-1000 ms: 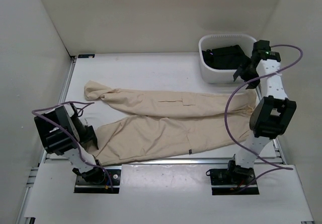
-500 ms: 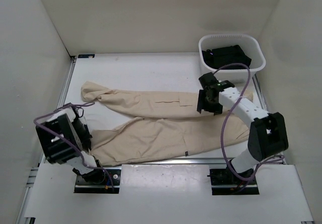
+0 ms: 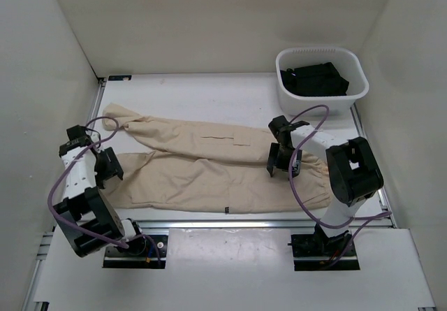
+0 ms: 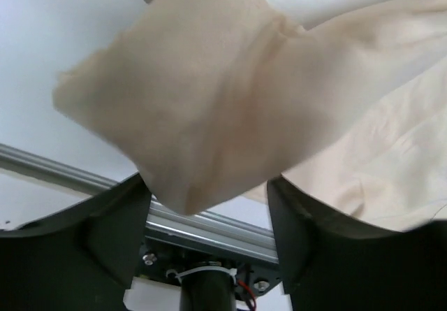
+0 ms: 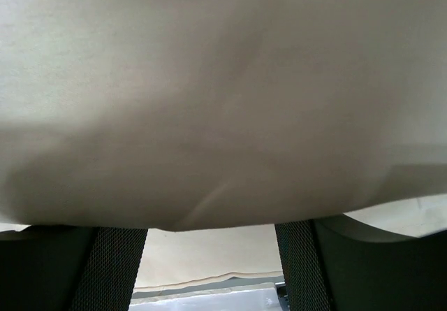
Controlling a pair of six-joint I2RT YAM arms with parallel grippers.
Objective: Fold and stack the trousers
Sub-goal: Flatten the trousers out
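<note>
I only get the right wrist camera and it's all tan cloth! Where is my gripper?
Observer: The right gripper is down on the trousers, near their right end.
Operator: Is anything else out there?
Observer: A white basket stands at the far right, with dark clothes inside.
Operator: What about the other arm?
Observer: The left gripper is at the near leg's left end, and its wrist view shows cloth between its fingers.

The white-and-black left arm (image 3: 78, 178) is bent above its base. The left gripper (image 3: 109, 168) has its jaws pinching the light beige cotton trousers (image 3: 202, 178). The right gripper (image 3: 283, 158), held low, pinches them too.
</note>
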